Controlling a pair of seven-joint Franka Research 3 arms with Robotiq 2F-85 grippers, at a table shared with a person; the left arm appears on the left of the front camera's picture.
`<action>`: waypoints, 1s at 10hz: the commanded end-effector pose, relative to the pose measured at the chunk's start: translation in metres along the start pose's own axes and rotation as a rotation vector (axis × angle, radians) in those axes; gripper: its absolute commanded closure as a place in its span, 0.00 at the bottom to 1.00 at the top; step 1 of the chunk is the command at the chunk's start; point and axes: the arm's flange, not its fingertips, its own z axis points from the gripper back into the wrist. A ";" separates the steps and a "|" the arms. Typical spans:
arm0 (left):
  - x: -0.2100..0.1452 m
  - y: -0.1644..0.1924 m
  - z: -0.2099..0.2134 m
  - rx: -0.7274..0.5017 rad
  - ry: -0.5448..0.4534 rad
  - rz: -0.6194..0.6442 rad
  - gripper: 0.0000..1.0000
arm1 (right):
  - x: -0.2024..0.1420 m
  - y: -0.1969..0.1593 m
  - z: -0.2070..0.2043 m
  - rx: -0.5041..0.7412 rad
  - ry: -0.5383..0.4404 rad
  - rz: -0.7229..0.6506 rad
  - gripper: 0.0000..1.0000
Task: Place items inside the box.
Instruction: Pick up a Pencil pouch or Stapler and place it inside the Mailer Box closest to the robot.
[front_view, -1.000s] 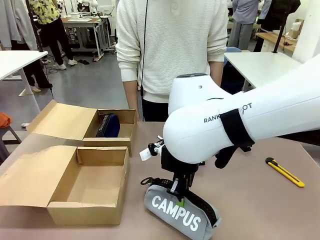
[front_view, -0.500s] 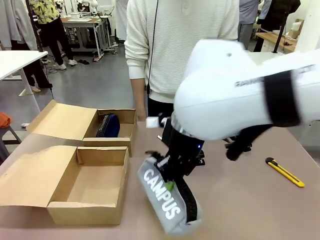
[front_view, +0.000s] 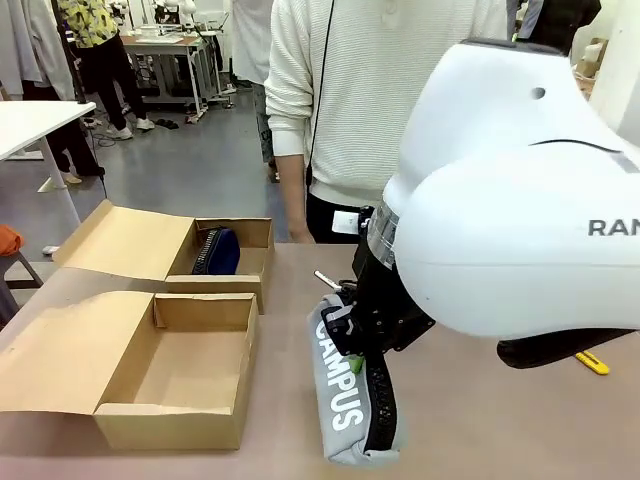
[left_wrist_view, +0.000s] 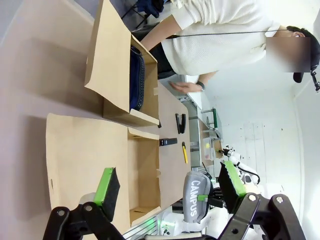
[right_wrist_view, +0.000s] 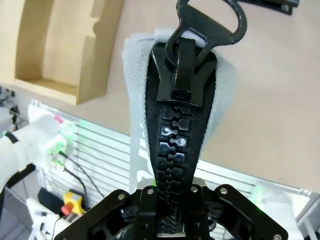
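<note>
Grey fabric "CAMPUS" pencil case (front_view: 335, 400) hangs lower centre of the front view, right of the open cardboard box (front_view: 180, 425), the right gripper (front_view: 355, 355) clamped on its black zip (right_wrist_view: 175, 125); soft, light and saggy, it likely holds best there. Left gripper (left_wrist_view: 169, 184) gapes empty.

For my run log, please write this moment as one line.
right gripper: shut on CAMPUS pencil case | left gripper: open

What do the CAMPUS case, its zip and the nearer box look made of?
Pencil case: soft grey fabric, matte; a weave shows beside the zip.
Zip: chunky black teeth and ring pull with a sheen, probably moulded plastic.
Nearer box: plain brown cardboard, matte, with folded flaps and raw cut edges.
</note>
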 end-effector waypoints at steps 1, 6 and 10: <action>0.001 0.000 0.000 -0.017 -0.004 -0.020 0.00 | 0.004 -0.001 0.003 -0.004 -0.049 -0.185 0.92; 0.001 0.000 0.000 -0.017 -0.004 -0.020 0.00 | 0.103 0.110 -0.056 0.136 -0.129 -0.557 0.92; 0.001 0.000 0.000 -0.017 -0.004 -0.020 0.00 | 0.135 0.177 -0.064 0.153 -0.139 -0.421 0.92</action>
